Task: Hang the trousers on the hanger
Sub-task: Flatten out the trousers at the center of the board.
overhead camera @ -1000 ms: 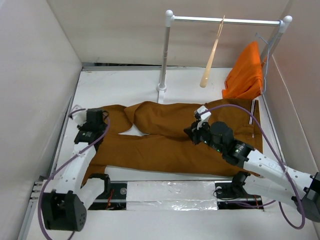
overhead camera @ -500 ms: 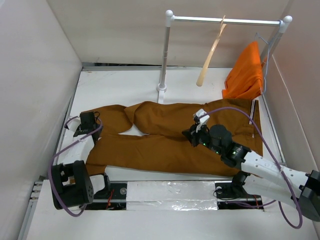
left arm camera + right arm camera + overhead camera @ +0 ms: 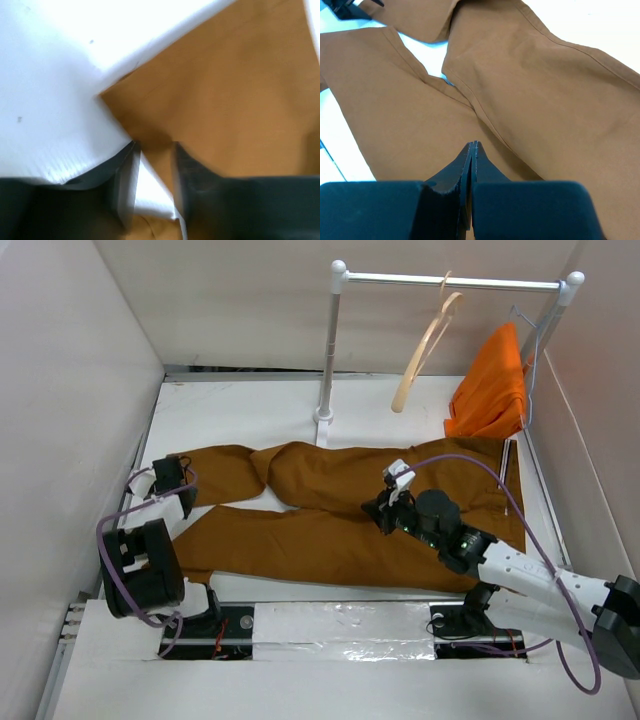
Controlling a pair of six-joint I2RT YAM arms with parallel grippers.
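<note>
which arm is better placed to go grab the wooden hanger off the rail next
Right, likely: the right gripper, shut and empty, hovers over the middle of the trousers, nearer the hanger. The left gripper sits open at the leg cuffs, far left.

Your left gripper [image 3: 152, 172] hangs at the edge of the rust-brown trousers [image 3: 240, 100], its fingers [image 3: 124, 182] a little apart with white worktop [image 3: 55, 100] showing between them. The view is blurred.
</note>
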